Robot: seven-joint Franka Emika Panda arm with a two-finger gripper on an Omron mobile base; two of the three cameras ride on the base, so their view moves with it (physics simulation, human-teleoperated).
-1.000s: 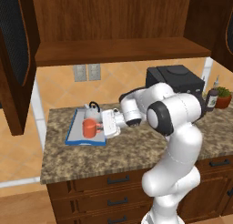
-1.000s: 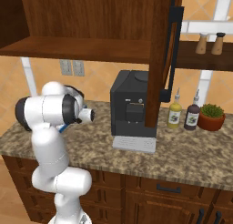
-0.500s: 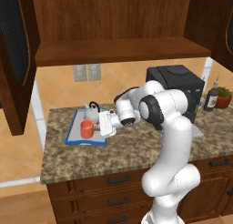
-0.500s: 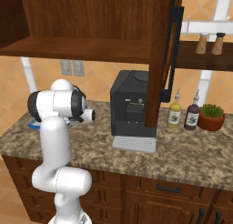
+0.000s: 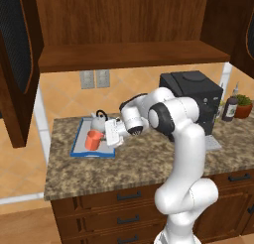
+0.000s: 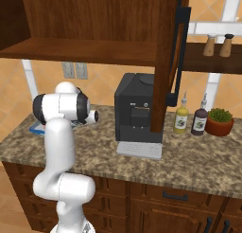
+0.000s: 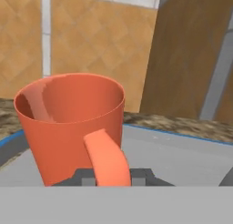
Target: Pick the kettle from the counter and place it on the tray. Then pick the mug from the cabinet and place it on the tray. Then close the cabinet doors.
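— Two items are seen on the tray (image 5: 79,150): kettle (image 5: 98,122) and mug (image 5: 93,140), on the bench (image 5: 124,168)

— Is the mug let go?

— No, its handle is clamped by the fingers (image 7: 113,176). Release is left, and the doors (image 5: 17,64) are unclosed

The white arm bends at the elbow and reaches left, wrist level, its gripper (image 5: 105,137) nearly closed, fingers (image 7: 84,175) pinching a handle between them.
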